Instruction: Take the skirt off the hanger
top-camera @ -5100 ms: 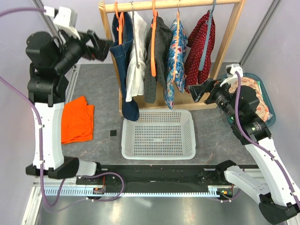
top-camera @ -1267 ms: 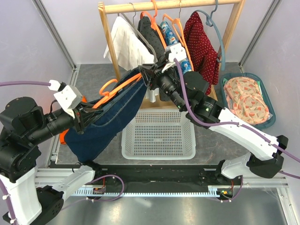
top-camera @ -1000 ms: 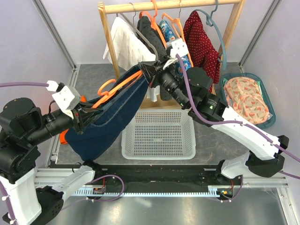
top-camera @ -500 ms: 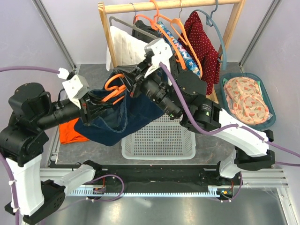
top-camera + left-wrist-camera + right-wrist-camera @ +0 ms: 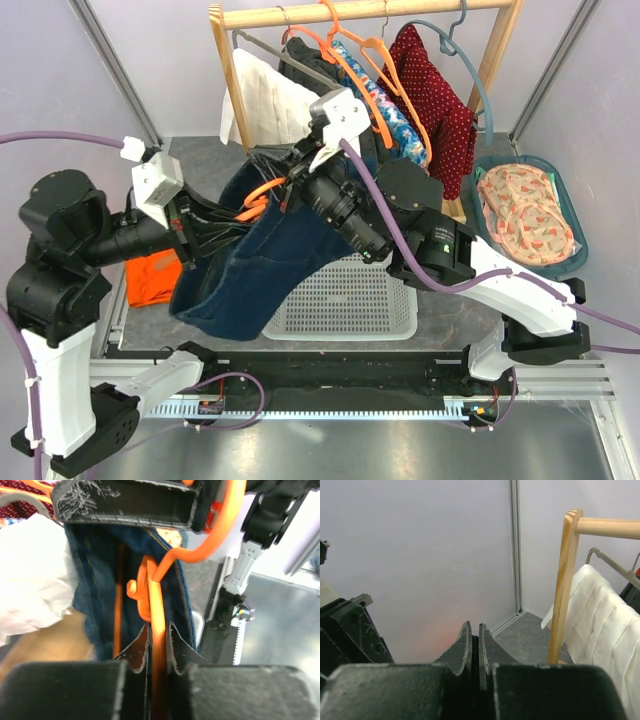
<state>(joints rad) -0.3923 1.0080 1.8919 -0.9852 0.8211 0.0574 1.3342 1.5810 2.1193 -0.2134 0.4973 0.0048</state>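
Between the fingers of my left pincer (image 5: pixel 157 632), clamped tight, runs the orange hanger (image 5: pixel 155 597), with the denim skirt (image 5: pixel 95 595) on either side of it. My right pincer (image 5: pixel 474 630) is pressed together near the hanger. The denim skirt hangs in mid-air over the left edge of the white basket (image 5: pixel 370 290) on the bench (image 5: pixel 200 165).

Skirt (image 5: pixel 268 268): dark blue denim, matt, coarse weave, tan stitching along the seams.
Hanger (image 5: pixel 156 630): orange plastic, smooth, glossy.
My left fingers (image 5: pixel 137 652): black, matt, edges scuffed whitish.
Rack (image 5: pixel 232 95), 12 o'clock: pale wood, smooth, no gloss.
Basket (image 5: pixel 370 330), 6 o'clock: white plastic, perforated, slight sheen.
Table (image 5: pixel 205 155): grey, mottled, matt.
White cloth (image 5: pixel 262 95), 11 o'clock: creased, matt.
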